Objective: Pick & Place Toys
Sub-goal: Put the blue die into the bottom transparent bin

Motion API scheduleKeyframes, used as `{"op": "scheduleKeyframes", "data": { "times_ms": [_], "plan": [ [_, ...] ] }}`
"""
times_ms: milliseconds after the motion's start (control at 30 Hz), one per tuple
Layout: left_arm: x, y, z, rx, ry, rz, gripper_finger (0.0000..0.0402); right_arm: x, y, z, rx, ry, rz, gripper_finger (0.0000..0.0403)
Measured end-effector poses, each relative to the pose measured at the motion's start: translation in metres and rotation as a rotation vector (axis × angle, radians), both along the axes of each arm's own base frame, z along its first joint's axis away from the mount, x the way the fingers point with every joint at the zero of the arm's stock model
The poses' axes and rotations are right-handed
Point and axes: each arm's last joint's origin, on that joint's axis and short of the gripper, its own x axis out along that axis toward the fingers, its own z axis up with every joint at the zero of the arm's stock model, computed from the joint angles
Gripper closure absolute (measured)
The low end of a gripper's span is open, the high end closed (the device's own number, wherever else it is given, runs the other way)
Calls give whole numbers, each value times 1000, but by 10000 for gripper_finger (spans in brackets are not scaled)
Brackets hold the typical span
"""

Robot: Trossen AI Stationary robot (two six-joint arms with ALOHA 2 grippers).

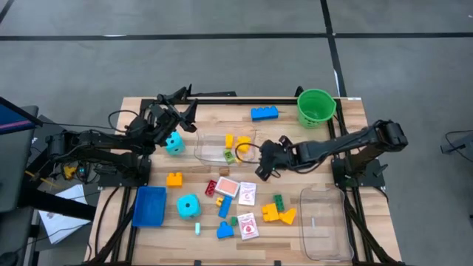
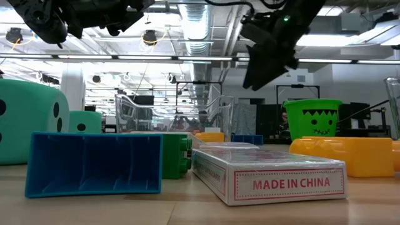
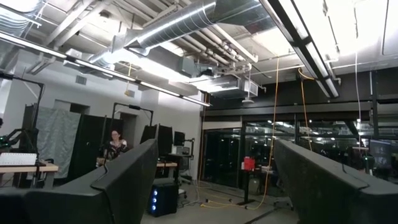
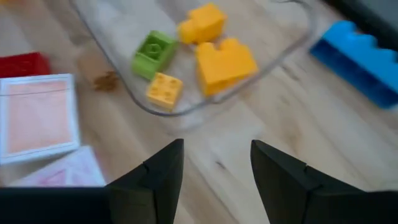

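Toys lie scattered on the wooden table: two teal dice, an orange brick, picture cards, yellow bricks and a long blue brick. A clear tub holds yellow bricks and a green brick. My right gripper is open and empty, above bare wood just outside the tub's rim, near a card. My left gripper is raised at the far left, open and empty; its wrist view shows only the room.
A green bucket stands at the far right. A blue tray sits near left, and a second clear tub near right. A red brick lies by the cards. A person shows in the room beyond.
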Motion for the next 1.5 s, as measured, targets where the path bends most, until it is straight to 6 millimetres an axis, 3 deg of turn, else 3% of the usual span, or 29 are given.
{"op": "scheduleKeyframes", "data": {
  "times_ms": [233, 500, 667, 733, 833, 967, 1067, 1267, 1500],
  "plan": [
    [1, 0, -1, 5, 16, -14, 86, -20, 17, -4, -110, 56, -137, 225],
    [12, -9, 5, 92, 79, -241, 86, -42, 25, -6, -195, 130, -236, 225],
    [38, -17, 20, 42, 327, -342, 86, -54, 29, -5, -252, 149, -277, 228],
    [46, -21, 24, 6, 471, -285, 83, -58, 31, -5, -280, 149, -286, 231],
    [48, -25, 26, -55, 617, -68, 65, -63, 34, -4, -305, 160, -292, 235],
    [36, -18, 22, -144, 729, 265, 25, -69, 38, -2, -325, 169, -294, 241],
    [19, -9, 21, -253, 740, 385, 6, -74, 40, 2, -333, 150, -289, 246],
    [-10, 4, 1, -491, 854, 250, 13, -81, 46, 12, -318, 75, -268, 254],
    [-34, 13, -26, -714, 1149, 61, 5, -89, 52, 22, -315, 8, -234, 259]
  ]
}}
